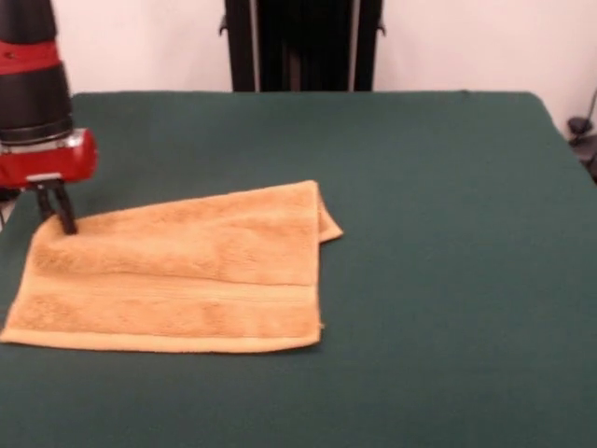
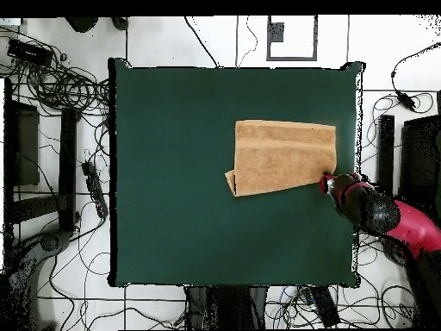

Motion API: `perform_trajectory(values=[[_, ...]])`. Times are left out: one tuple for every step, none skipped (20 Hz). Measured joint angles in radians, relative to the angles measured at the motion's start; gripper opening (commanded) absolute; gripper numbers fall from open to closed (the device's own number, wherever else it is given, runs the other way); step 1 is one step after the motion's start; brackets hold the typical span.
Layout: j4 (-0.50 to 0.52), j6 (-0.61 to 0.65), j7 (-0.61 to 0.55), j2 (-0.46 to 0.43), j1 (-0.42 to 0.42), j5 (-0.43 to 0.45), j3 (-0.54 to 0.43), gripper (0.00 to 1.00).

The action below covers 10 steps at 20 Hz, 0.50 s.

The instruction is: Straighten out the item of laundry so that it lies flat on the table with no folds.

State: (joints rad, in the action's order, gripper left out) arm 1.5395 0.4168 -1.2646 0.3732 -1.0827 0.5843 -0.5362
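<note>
The orange-tan towel (image 1: 187,271) lies on the left part of the dark green table (image 1: 448,233). It is folded over on itself: an upper layer covers the far part, and a small corner pokes out at the far right. A paler band runs along the near side. My gripper (image 1: 58,224) comes down at the towel's far left corner, with its fingers close together and the tips on the cloth. In the overhead view the towel (image 2: 284,155) sits at the table's (image 2: 172,172) right side, with the gripper (image 2: 327,183) at its lower right corner.
The black pedestal (image 1: 303,45) stands behind the table's far edge. The gripper is close to the table's left edge in the front view. Cables and black stands (image 2: 52,86) lie on the floor around the table.
</note>
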Motion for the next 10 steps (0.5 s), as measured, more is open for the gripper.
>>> perform_trajectory(values=[[-0.006,0.009,0.015,-0.004,-0.011,0.005,-0.008,0.00],[-0.014,0.019,0.032,-0.009,-0.019,0.009,-0.016,0.00],[-0.021,0.028,0.048,-0.015,-0.026,0.013,-0.025,0.00],[-0.027,0.037,0.063,-0.020,-0.028,0.015,-0.031,0.00],[-0.032,0.043,0.071,-0.022,-0.028,0.017,-0.034,0.00],[-0.036,0.049,0.080,-0.024,-0.027,0.018,-0.037,0.00],[-0.041,0.059,0.089,-0.025,-0.026,0.020,-0.040,0.00],[-0.046,0.069,0.097,-0.025,-0.024,0.023,-0.040,0.00],[-0.051,0.081,0.102,-0.024,-0.020,0.026,-0.040,0.00],[-0.055,0.087,0.103,-0.024,-0.018,0.028,-0.041,0.00]])
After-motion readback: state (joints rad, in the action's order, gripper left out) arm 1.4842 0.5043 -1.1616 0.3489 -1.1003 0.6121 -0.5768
